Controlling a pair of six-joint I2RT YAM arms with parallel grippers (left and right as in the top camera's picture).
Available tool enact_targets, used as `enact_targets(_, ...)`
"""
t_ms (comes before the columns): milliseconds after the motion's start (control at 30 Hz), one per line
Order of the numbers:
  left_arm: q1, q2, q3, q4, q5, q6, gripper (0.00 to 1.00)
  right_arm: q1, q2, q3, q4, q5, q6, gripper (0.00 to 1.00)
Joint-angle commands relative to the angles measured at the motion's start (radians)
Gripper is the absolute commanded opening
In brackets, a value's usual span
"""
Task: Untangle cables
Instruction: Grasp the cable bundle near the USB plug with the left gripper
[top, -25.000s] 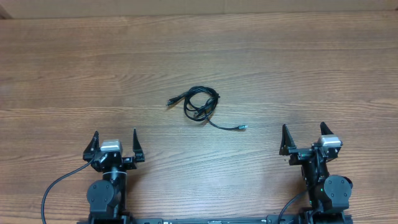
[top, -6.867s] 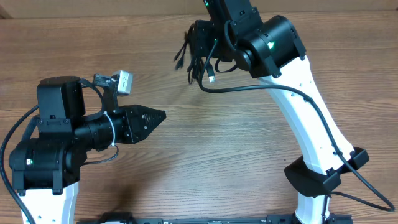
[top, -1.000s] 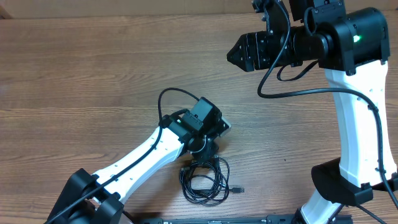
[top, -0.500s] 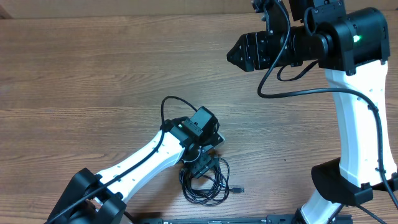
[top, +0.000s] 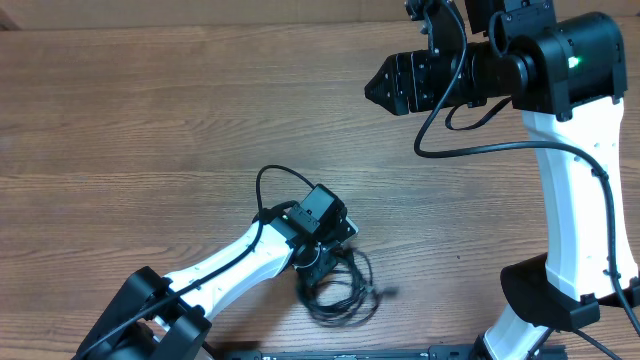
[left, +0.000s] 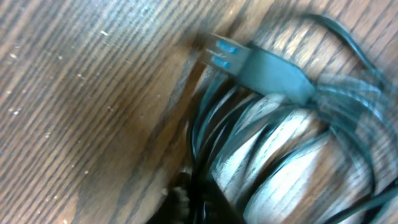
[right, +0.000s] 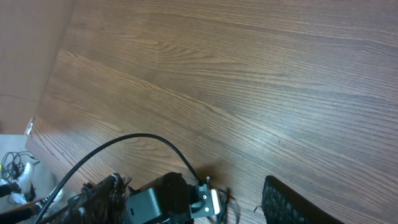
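**A:** Top-down cam first. Where's the tangle?

**B:** The cables (top: 342, 292) are a loose, roundish coil on the table (top: 150, 120), touching the left gripper (top: 318, 268) on its right, near-edge side. The coil is smeared, so there's no clear long axis. One stray end pokes out to the right, away from that gripper. The right gripper (top: 378, 88) hangs well apart from the left gripper, off toward the far right, with its nose pointing left.

**A:** Left wrist cam?

**B:** Super close and blurry. A flat plug (left: 261, 65) with two blue marks points to the upper left of the picture. Its body runs diagonally down-right into the bundle. Any lettering on it is too blurred to read. The strands curve down into the left gripper's tips at the bottom edge, and the tips are squeezed together, pinching cord.

**A:** Right wrist cam?

**B:** Its fingers (right: 102, 198) stand wide apart with nothing gripped. There's just wood far below, plus the left arm (right: 161, 196) at the bottom edge.
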Motion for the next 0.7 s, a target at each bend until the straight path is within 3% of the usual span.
enact_targets(0,-0.005,0.002,-0.032,0.028,0.007,-0.029,0.04,0.0,-0.021,0.003,0.002,-0.01,-0.005,0.68)
enact_targets(333,-0.001,-0.002,-0.026,0.103,-0.104,-0.192,0.04,0.0,-0.021,0.003,0.002,0.006,-0.005,0.68)
enact_targets(400,-0.002,-0.009,-0.016,0.099,-0.134,-0.203,0.04,0.0,-0.021,0.003,0.002,0.024,-0.005,0.95)
enact_targets(433,-0.002,-0.016,-0.009,0.092,-0.141,-0.202,0.04,0.0,-0.021,0.003,0.002,0.03,-0.005,1.0)
enact_targets(667,0.001,-0.127,0.038,0.057,-0.244,-0.203,0.04,0.0,-0.021,0.003,0.002,0.042,0.001,1.0)
